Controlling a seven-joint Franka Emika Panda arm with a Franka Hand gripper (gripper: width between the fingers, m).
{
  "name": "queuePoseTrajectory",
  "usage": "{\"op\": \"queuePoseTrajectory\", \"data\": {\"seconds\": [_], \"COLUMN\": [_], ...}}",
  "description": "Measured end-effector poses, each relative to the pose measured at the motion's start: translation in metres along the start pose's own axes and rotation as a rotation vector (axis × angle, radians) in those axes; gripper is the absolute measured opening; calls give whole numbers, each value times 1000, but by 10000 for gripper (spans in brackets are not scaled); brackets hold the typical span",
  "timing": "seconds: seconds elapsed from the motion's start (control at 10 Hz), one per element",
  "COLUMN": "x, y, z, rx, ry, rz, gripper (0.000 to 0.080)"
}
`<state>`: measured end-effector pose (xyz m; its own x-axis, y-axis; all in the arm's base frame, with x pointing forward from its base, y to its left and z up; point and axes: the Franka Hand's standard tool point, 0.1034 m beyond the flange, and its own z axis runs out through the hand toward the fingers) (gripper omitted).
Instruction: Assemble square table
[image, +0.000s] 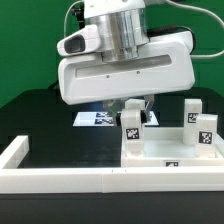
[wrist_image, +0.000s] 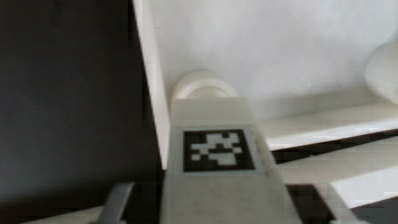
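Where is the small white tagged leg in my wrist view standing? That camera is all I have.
Observer: The small white tagged leg stands upright at the end of the white plastic square slab toward the exterior view's left.
Operator: Any other legs close by?
Observer: A second white leg and a third white leg stand upright toward the exterior view's right, apart from the gripper.
Operator: What lies behind it?
Observer: The marker board lies flat on the black table.
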<state>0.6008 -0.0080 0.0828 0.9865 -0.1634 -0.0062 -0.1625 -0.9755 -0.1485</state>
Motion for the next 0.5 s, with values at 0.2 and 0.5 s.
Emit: {"op": "queuePoseTrajectory", "data": {"seconds": [0.2,0.5], "x": [0,-2], "y": [0,-5], "z": [0,0], "rx": [0,8], "ry": [0,31], "rz": [15,211], "gripper": [290,290]}}
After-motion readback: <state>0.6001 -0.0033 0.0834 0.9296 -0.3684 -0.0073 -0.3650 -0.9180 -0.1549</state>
